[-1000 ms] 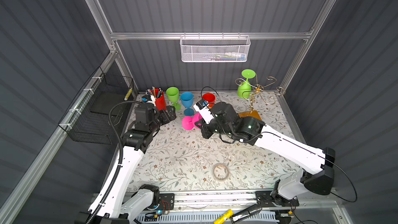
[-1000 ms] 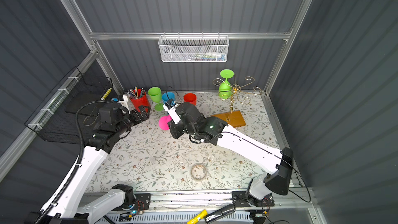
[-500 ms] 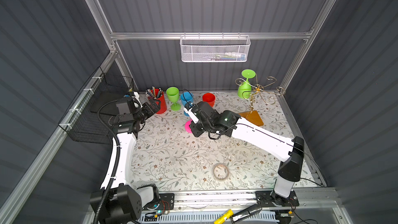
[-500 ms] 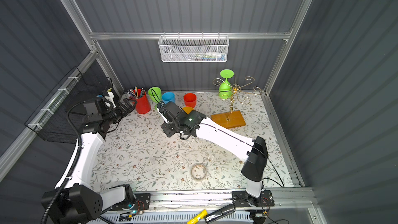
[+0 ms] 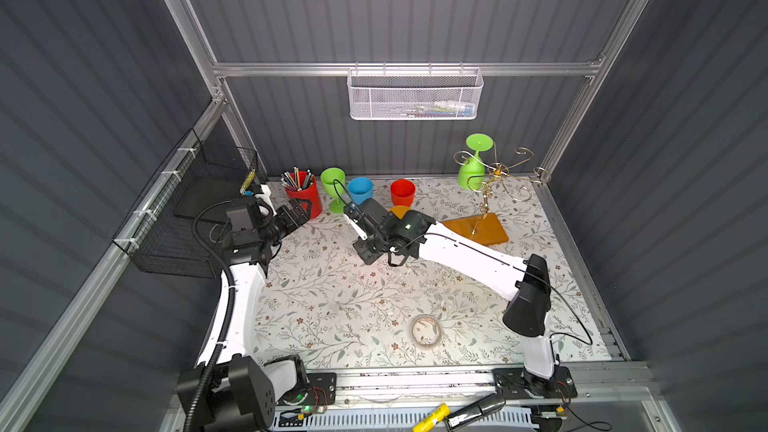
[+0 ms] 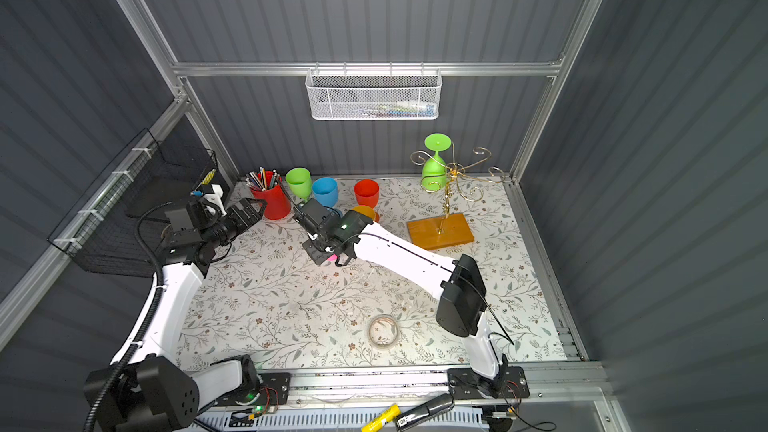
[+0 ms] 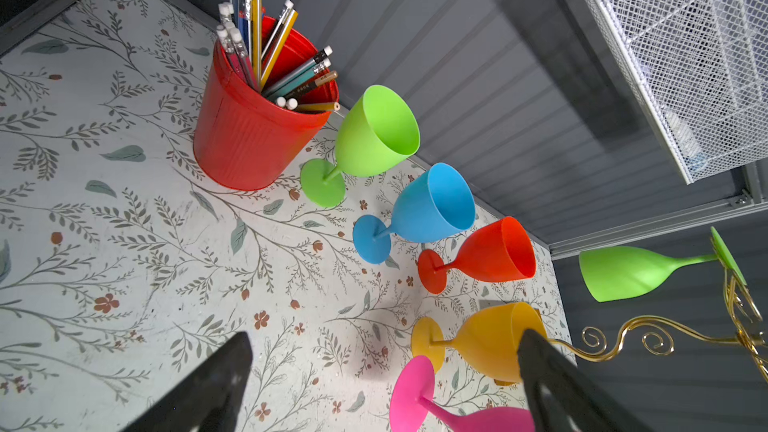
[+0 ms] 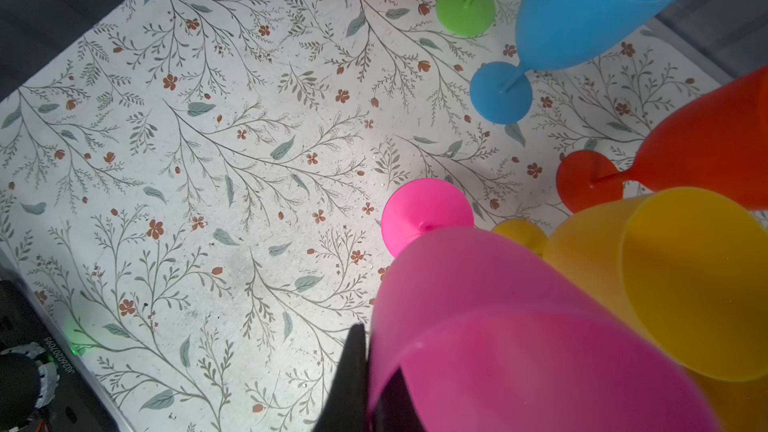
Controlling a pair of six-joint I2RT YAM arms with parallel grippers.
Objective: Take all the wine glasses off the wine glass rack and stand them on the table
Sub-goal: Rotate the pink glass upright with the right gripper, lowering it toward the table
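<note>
The gold wire wine glass rack [image 5: 484,201] [image 6: 446,197] stands on its wooden base at the back right. A green wine glass [image 5: 471,170] [image 6: 433,172] [image 7: 623,272] hangs upside down from one arm. My right gripper [image 5: 365,251] [image 6: 318,253] [image 8: 371,367] is shut on the rim of a pink wine glass [image 8: 498,326] [image 7: 415,396], one finger inside the bowl. The glass is upright, foot down beside a yellow glass [image 8: 665,284]; whether the foot touches the table I cannot tell. My left gripper [image 5: 297,211] [image 6: 249,209] [image 7: 384,340] is open and empty by the red pencil cup [image 5: 303,195].
Green [image 5: 332,184], blue [image 5: 360,191] and red [image 5: 402,192] glasses stand in a row along the back wall. A tape roll [image 5: 426,330] lies near the front. A black wire basket [image 5: 187,209] hangs on the left wall, a white mesh basket [image 5: 415,95] on the back wall.
My right gripper has carried the pink glass a little left and lower, so it now hides the glass from above. My left arm has drawn back toward the left wall, still open.
</note>
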